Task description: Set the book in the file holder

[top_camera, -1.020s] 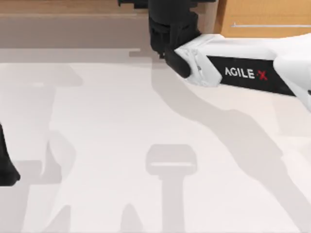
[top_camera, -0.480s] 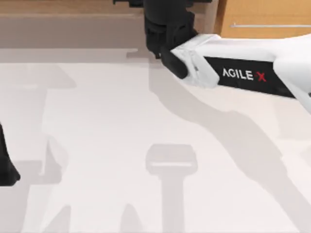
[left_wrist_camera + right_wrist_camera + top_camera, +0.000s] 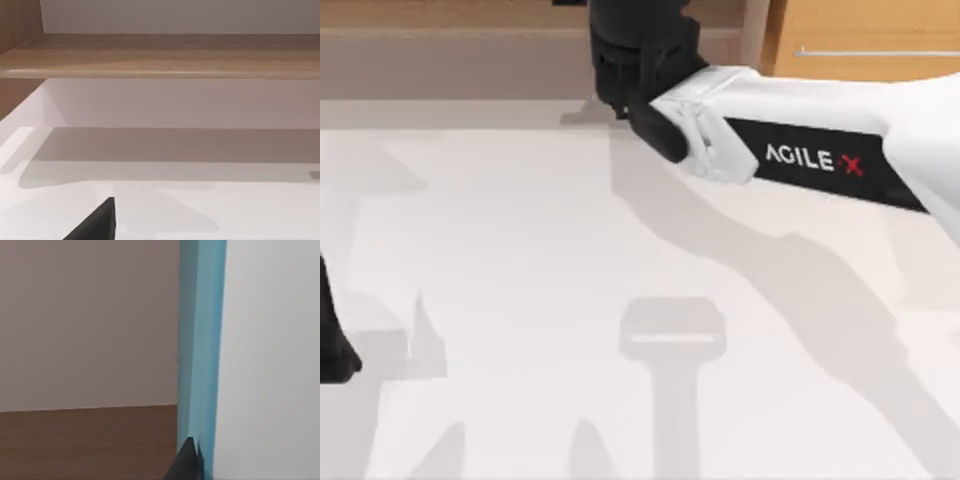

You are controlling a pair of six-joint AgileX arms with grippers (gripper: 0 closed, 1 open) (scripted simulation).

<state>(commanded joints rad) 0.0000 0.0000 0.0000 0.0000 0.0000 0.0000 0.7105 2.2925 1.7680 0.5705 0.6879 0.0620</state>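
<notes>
The book [image 3: 200,340] is teal-blue, with a white face beside its cover, and it stands close in front of the right wrist camera. One dark fingertip [image 3: 187,462] rests against its teal cover, so my right gripper is shut on it. From above, my right gripper [image 3: 638,55] hangs at the table's back edge, left of centre, on the white arm reaching in from the right. My left gripper [image 3: 332,345] stays parked at the table's left edge; a dark finger [image 3: 95,225] of it appears in the left wrist view. The file holder is out of view.
The white table [image 3: 520,260] carries only the arms' shadows. Behind its back edge runs a wooden ledge [image 3: 450,20]. A wooden cabinet front [image 3: 860,40] with a handle stands at the back right.
My right arm has swung leftward along the table's back edge, carrying the gripper with it. The left arm has not moved.
</notes>
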